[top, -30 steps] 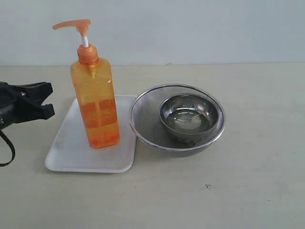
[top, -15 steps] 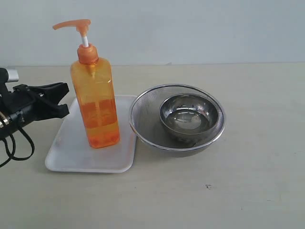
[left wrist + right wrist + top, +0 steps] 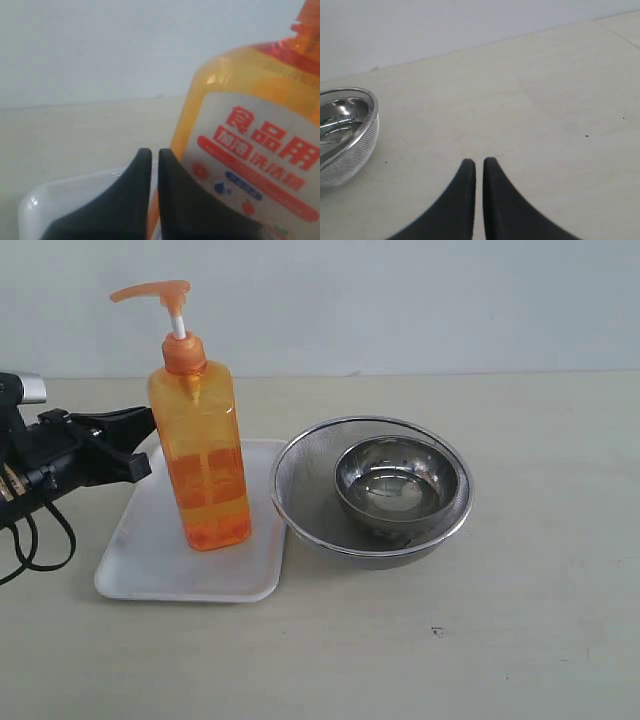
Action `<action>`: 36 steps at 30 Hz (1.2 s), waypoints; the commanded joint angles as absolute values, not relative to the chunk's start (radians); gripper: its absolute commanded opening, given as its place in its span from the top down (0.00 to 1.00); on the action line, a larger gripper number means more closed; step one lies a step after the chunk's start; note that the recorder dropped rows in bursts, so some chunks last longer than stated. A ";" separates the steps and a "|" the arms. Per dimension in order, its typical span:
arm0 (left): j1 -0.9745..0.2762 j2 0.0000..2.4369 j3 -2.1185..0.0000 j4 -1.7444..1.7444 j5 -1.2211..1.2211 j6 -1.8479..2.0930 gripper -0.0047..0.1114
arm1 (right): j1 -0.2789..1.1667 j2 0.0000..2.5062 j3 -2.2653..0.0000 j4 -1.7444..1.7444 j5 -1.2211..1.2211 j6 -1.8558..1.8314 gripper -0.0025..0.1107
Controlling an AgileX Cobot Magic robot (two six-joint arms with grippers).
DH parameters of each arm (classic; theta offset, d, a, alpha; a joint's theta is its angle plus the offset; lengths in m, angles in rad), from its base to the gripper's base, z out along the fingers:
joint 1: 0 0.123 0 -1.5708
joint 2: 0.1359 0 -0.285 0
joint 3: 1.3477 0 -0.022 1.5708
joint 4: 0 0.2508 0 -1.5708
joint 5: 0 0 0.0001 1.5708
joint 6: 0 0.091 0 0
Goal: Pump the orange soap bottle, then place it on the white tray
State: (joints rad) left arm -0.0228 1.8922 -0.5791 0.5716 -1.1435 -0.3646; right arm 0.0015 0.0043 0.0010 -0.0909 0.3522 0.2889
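The orange soap bottle (image 3: pixel 200 460) stands upright on the white tray (image 3: pixel 150 550), its pump head raised on the white stem. My left gripper (image 3: pixel 150 445) comes in from the left at mid-bottle height, just beside the bottle's left side and above the tray. In the left wrist view that gripper (image 3: pixel 150 151) is shut with nothing between its fingers. The bottle's label (image 3: pixel 250 150) is close on one side of it and the tray's corner (image 3: pixel 65 195) lies below. My right gripper (image 3: pixel 478 161) is shut and empty over bare table, outside the exterior view.
A round metal mesh bowl (image 3: pixel 300 480) with a smaller steel bowl (image 3: pixel 400 480) inside sits right of the tray, almost touching it. The mesh bowl (image 3: pixel 345 145) also shows at the edge of the right wrist view. A pale wall closes the back of the table.
My left gripper has moved right, from the table's left edge to just beside the bottle. The bottle, tray and bowls have not moved.
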 commanded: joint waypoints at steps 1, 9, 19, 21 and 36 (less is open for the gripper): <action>-0.020 1.896 -0.583 0.582 -1.153 -0.378 0.92 | 0.000 0.000 0.000 -0.090 0.349 0.286 0.97; -0.020 1.896 -0.583 0.590 -1.155 -0.392 0.92 | 0.000 0.000 0.000 -0.090 0.349 0.286 0.97; -0.024 1.896 -0.583 0.604 -1.157 -0.400 0.92 | 0.000 0.000 0.000 -0.090 0.349 0.287 0.97; -0.024 1.896 -0.585 0.604 -1.160 -0.400 0.92 | 0.000 0.000 0.000 -0.090 0.349 0.287 0.97; -0.022 1.896 -0.652 0.722 -1.102 -0.429 0.92 | 0.000 0.000 0.000 -0.092 0.349 0.287 0.97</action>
State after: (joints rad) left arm -0.0228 1.8922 -0.6469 0.7101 -1.1058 -0.4246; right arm 0.0015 0.0043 0.0010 -0.0909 0.3522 0.2889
